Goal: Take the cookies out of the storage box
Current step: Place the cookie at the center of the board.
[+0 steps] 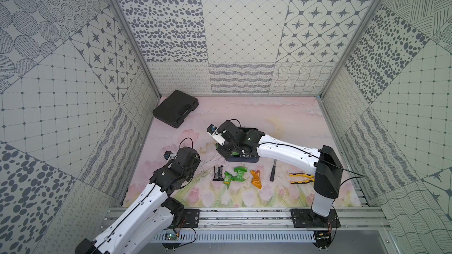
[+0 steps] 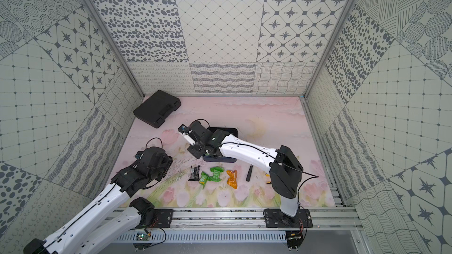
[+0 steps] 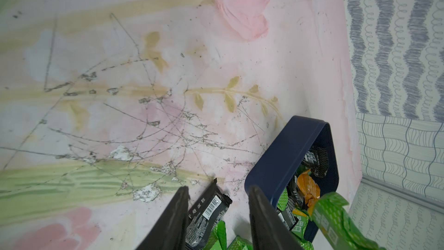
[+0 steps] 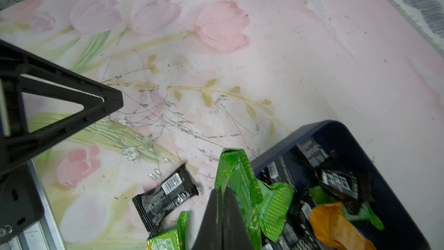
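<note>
The navy storage box (image 1: pixel 242 159) sits mid-table under my right arm, with several black, green and orange cookies (image 4: pixel 336 181) inside it. My right gripper (image 4: pixel 222 188) is shut on a green packet (image 4: pixel 240 176), which it holds over the box's near-left corner. That packet also hangs in the left wrist view (image 3: pixel 334 215). A black packet (image 1: pixel 218 173), two green packets (image 1: pixel 238 174) and an orange packet (image 1: pixel 256 178) lie on the table in front of the box. My left gripper (image 3: pixel 217 188) is open to the left of them, above the mat, with nothing between its fingers.
A black moulded case (image 1: pixel 175 111) lies at the back left. To the right of the loose packets are a hammer (image 1: pixel 273 170) and yellow-handled pliers (image 1: pixel 301 178). Patterned walls close in three sides.
</note>
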`<action>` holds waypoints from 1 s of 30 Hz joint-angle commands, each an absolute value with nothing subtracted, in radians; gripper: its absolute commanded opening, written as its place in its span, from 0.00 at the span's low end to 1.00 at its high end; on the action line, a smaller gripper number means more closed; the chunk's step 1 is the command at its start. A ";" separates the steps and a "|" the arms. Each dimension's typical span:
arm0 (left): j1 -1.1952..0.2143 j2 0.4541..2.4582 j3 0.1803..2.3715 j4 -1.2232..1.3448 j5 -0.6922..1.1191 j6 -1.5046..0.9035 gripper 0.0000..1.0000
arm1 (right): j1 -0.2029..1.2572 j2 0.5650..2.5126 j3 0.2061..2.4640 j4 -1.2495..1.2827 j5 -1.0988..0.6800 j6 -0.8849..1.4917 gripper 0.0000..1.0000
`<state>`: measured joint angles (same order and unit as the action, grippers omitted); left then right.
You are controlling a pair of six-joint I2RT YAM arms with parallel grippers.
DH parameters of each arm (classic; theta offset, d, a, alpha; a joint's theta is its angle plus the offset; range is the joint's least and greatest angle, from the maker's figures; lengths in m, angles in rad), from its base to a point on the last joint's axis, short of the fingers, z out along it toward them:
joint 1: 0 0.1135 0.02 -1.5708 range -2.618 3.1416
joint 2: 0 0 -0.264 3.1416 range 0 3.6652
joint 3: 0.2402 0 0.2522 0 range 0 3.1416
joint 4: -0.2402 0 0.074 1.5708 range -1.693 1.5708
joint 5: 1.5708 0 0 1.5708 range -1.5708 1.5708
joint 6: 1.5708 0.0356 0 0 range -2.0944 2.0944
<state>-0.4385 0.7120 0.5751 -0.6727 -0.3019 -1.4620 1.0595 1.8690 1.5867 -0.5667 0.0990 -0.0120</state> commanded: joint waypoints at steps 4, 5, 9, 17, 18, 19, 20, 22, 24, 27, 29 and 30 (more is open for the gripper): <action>-0.434 0.556 0.526 -0.935 -0.424 -1.639 0.45 | 1.104 2.032 1.651 -0.405 0.245 -0.039 0.00; -0.435 0.540 0.520 -0.947 -0.424 -1.644 0.45 | 1.113 2.051 1.653 -0.388 0.279 -0.048 0.00; -0.434 0.489 0.502 -0.974 -0.423 -1.651 0.45 | 1.143 2.111 1.645 -0.308 0.411 -0.066 0.00; -0.434 0.466 0.504 -0.998 -0.438 -1.646 0.45 | 1.216 2.177 1.618 -0.244 0.458 -0.078 0.01; -0.434 0.468 0.504 -0.994 -0.438 -1.643 0.45 | 1.222 2.179 1.614 -0.244 0.450 -0.071 0.07; -0.434 0.470 0.505 -0.994 -0.440 -1.641 0.45 | 1.226 2.181 1.612 -0.244 0.443 -0.065 0.12; -0.434 0.474 0.505 -0.989 -0.440 -1.638 0.45 | 1.231 2.178 1.608 -0.245 0.432 -0.058 0.18; -0.434 0.479 0.508 -0.981 -0.440 -1.627 0.45 | 1.236 2.172 1.601 -0.247 0.402 -0.045 0.28; -0.434 0.486 0.513 -0.973 -0.442 -1.611 0.45 | 1.236 2.152 1.597 -0.254 0.372 -0.020 0.35; -0.434 0.502 0.529 -0.946 -0.442 -1.562 0.45 | 1.231 2.095 1.589 -0.269 0.331 0.012 0.44; -0.433 0.516 0.546 -0.918 -0.440 -1.508 0.45 | 1.214 2.041 1.578 -0.290 0.291 0.056 0.47; -0.433 0.528 0.557 -0.900 -0.438 -1.474 0.45 | 1.200 2.008 1.568 -0.305 0.267 0.083 0.47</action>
